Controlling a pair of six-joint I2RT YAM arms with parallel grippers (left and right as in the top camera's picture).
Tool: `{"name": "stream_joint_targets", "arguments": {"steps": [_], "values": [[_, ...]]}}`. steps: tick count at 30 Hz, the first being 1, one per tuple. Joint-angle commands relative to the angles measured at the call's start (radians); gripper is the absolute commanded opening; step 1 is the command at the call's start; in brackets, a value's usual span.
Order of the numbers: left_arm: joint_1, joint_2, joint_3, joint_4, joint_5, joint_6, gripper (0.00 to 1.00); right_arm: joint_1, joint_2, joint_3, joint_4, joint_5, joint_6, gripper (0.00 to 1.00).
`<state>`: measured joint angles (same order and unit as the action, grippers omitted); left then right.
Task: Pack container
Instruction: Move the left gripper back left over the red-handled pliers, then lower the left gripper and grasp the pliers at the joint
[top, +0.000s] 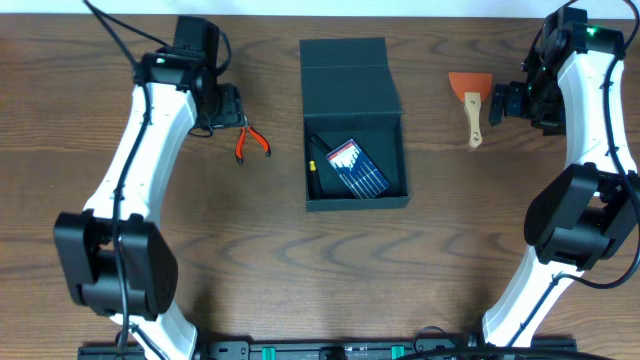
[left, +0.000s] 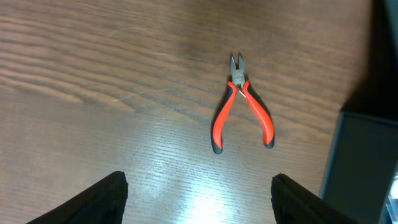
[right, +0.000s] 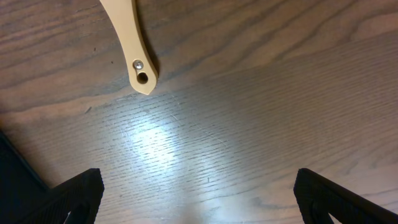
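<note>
Mid-counter sits the container, lid back. Pliers lie between it and my nearer left end effector, handles toward me. That one is partly open, and empty like my right end effector beside the scraper.

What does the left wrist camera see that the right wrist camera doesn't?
Only the left wrist camera sees the red-handled pliers lying on the table. Only the right wrist camera sees the end of a tan scraper handle with a small hole in it. Both see the brown wooden table and an open gripper holding nothing: the left gripper and the right gripper.
</note>
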<state>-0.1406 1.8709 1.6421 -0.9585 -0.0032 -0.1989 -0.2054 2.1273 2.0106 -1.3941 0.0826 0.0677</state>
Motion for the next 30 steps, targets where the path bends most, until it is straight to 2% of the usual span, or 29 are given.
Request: {"name": "stream_joint_targets", "arguments": {"steps": [1, 11, 14, 30], "values": [[-0.001, 0.074, -0.016, 0.007, -0.007, 0.093, 0.76, -0.003, 0.002, -0.002, -0.001, 0.003, -0.005, 0.99], [-0.001, 0.254, -0.016, 0.022, -0.003, 0.267, 0.82, -0.003, 0.002, -0.002, -0.001, 0.003, -0.005, 0.99], [-0.001, 0.274, -0.016, 0.045, 0.066, 0.340, 0.82, -0.003, 0.002, -0.002, -0.001, 0.003, -0.005, 0.99], [-0.003, 0.283, -0.016, 0.143, 0.074, 0.348, 0.82, -0.003, 0.002, -0.002, -0.001, 0.003, -0.005, 0.99]]}}
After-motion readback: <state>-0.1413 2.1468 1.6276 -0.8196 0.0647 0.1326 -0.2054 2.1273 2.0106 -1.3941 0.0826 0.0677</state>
